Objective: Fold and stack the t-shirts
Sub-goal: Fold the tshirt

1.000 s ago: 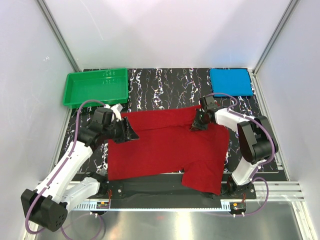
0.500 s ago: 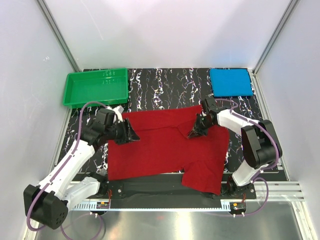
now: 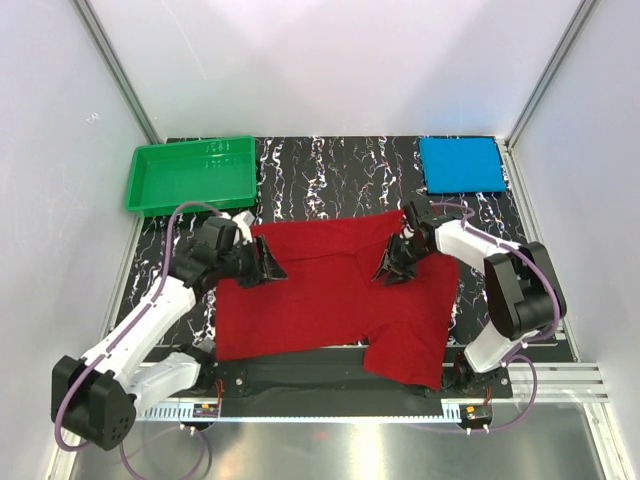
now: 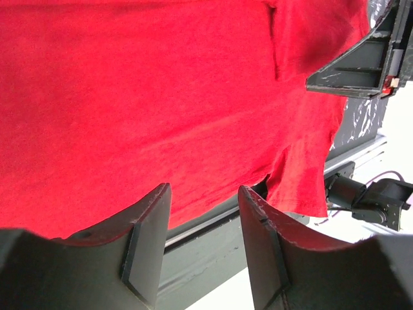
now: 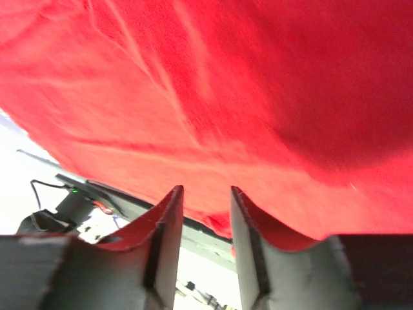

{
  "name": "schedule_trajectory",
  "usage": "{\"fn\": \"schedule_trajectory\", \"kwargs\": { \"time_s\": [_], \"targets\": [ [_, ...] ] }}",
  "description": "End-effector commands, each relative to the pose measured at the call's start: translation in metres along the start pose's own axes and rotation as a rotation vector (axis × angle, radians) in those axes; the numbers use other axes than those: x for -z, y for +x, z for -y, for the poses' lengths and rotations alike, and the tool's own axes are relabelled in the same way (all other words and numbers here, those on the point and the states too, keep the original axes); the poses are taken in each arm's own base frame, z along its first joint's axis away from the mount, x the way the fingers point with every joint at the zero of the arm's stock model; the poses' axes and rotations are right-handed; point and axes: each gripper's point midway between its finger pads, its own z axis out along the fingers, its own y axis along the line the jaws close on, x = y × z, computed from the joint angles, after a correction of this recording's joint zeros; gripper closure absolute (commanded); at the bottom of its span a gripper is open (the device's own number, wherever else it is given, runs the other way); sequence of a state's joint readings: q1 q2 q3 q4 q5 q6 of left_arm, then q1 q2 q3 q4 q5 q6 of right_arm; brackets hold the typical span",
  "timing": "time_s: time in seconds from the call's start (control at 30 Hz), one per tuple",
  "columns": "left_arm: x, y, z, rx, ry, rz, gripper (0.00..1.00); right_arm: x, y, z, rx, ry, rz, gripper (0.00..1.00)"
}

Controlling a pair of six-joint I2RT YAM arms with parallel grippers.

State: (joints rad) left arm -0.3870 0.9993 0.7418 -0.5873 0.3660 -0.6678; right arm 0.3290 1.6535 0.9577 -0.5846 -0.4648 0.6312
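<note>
Beneath right gripper, red t-shirt

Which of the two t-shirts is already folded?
The blue t-shirt, a neat rectangle at the far right. The red t-shirt lies spread out in the middle, only its far side and far sleeve folded in.

We see the red shirt spread on the table, with the left gripper and the right gripper low over its far half. Whether either pinches cloth, we cannot tell. The blue shirt lies folded far right, and the tray sits far left.
</note>
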Motion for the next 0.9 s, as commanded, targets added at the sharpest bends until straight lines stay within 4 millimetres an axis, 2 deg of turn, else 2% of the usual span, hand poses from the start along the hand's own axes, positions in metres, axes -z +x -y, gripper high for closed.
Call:
{"fn": "schedule_trajectory", "kwargs": {
  "time_s": [0.0, 0.03, 0.07, 0.1, 0.13, 0.17, 0.2, 0.27, 0.4, 0.43, 0.47, 0.5, 0.53, 0.57, 0.6, 0.63, 0.7, 0.87],
  "targets": [
    [-0.011, -0.007, 0.023, -0.049, 0.080, 0.019, 0.49, 0.034, -0.008, -0.002, 0.075, 0.055, 0.098, 0.57],
    [-0.014, -0.012, 0.031, -0.064, 0.099, 0.032, 0.49, 0.043, -0.012, -0.001, 0.081, 0.066, 0.129, 0.55],
    [-0.023, -0.010, 0.034, -0.069, 0.097, 0.012, 0.49, 0.050, -0.022, 0.009, 0.054, 0.087, 0.158, 0.53],
    [-0.028, -0.004, 0.043, -0.094, 0.112, -0.008, 0.49, 0.054, -0.024, 0.019, 0.028, 0.110, 0.165, 0.53],
    [-0.032, -0.012, 0.057, -0.121, 0.140, 0.009, 0.49, 0.057, -0.025, 0.027, 0.004, 0.110, 0.171, 0.53],
    [-0.045, -0.008, 0.060, -0.131, 0.129, -0.024, 0.49, 0.061, -0.030, 0.035, -0.020, 0.109, 0.186, 0.53],
    [-0.052, -0.002, 0.073, -0.167, 0.150, -0.042, 0.50, 0.067, -0.040, 0.048, -0.060, 0.123, 0.218, 0.53],
    [-0.072, -0.005, 0.090, -0.200, 0.158, -0.068, 0.50, 0.070, -0.045, 0.061, -0.075, 0.142, 0.237, 0.55],
    [-0.105, -0.010, 0.131, -0.231, 0.233, -0.115, 0.51, 0.062, -0.053, 0.081, -0.102, 0.184, 0.246, 0.62],
    [-0.112, -0.010, 0.136, -0.234, 0.233, -0.126, 0.52, 0.059, -0.055, 0.085, -0.104, 0.194, 0.247, 0.65],
    [-0.128, -0.010, 0.135, -0.226, 0.217, -0.153, 0.52, 0.058, -0.057, 0.087, -0.099, 0.197, 0.251, 0.67],
    [-0.132, -0.017, 0.148, -0.229, 0.240, -0.147, 0.52, 0.056, -0.060, 0.092, -0.099, 0.210, 0.259, 0.74],
    [-0.138, -0.017, 0.154, -0.200, 0.250, -0.166, 0.52, 0.053, -0.060, 0.098, -0.114, 0.224, 0.247, 0.75],
    [-0.155, -0.013, 0.148, -0.168, 0.231, -0.199, 0.53, 0.052, -0.061, 0.101, -0.119, 0.229, 0.242, 0.75],
    [-0.160, -0.017, 0.158, -0.126, 0.256, -0.199, 0.53, 0.050, -0.061, 0.104, -0.124, 0.229, 0.234, 0.74],
    [-0.172, -0.012, 0.154, -0.099, 0.247, -0.229, 0.54, 0.050, -0.062, 0.106, -0.134, 0.227, 0.234, 0.73],
    [-0.180, -0.011, 0.160, -0.061, 0.255, -0.234, 0.54, 0.051, -0.060, 0.109, -0.139, 0.236, 0.230, 0.69],
    [-0.204, 0.003, 0.155, -0.024, 0.231, -0.289, 0.53, 0.048, -0.056, 0.116, -0.141, 0.245, 0.225, 0.61]
  ]
}}
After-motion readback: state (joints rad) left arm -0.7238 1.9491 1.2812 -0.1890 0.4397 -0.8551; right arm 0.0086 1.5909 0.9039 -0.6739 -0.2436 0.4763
